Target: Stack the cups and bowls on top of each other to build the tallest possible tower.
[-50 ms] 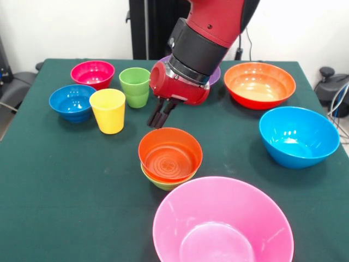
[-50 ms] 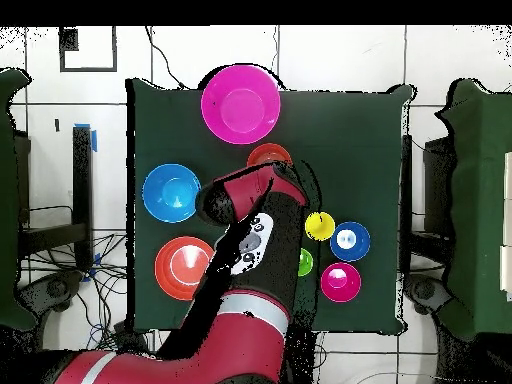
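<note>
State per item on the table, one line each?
gripper: shut, empty, above the table behind the stack
small orange-red bowl: upright, nested in the small green bowl
yellow cup: upright, alone
green cup: upright, nested in another green cup
large pink bowl: upright, empty
light blue bowl: upright, empty
large orange bowl: upright, empty
magenta bowl: upright, empty
dark blue bowl: upright, empty

Bare cloth (image 1: 71,185) beside orange-red bowl (image 1: 170,154)

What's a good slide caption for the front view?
Sawyer gripper hovers empty above an orange-red bowl nested in a green bowl, cups and bowls scattered around.
</note>
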Robot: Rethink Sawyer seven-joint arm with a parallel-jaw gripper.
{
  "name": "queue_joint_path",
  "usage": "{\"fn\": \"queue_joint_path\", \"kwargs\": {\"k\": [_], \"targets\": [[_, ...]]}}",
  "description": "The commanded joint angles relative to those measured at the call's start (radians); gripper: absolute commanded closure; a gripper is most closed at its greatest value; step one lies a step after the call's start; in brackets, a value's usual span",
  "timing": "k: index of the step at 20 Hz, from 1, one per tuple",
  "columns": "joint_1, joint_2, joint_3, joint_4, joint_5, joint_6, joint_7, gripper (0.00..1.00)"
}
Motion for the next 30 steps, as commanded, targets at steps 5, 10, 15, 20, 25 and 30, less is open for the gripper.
{"fn": "queue_joint_path", "kwargs": {"k": [5, 10, 15, 20, 25, 30], "targets": [[0.013, 0.056, 0.082, -0.070, 0.021, 0.048, 0.082, 1.00], [0.010, 0.080, 0.081, -0.089, 0.021, 0.033, 0.094, 1.00], [0.005, 0.102, 0.079, -0.088, 0.017, 0.003, 0.109, 1.00], [-0.003, 0.115, 0.077, -0.086, 0.004, -0.007, 0.095, 1.00], [-0.006, 0.122, 0.073, -0.086, -0.009, -0.013, 0.078, 1.00], [-0.014, 0.110, 0.080, -0.084, -0.006, 0.002, 0.057, 1.00]]}}
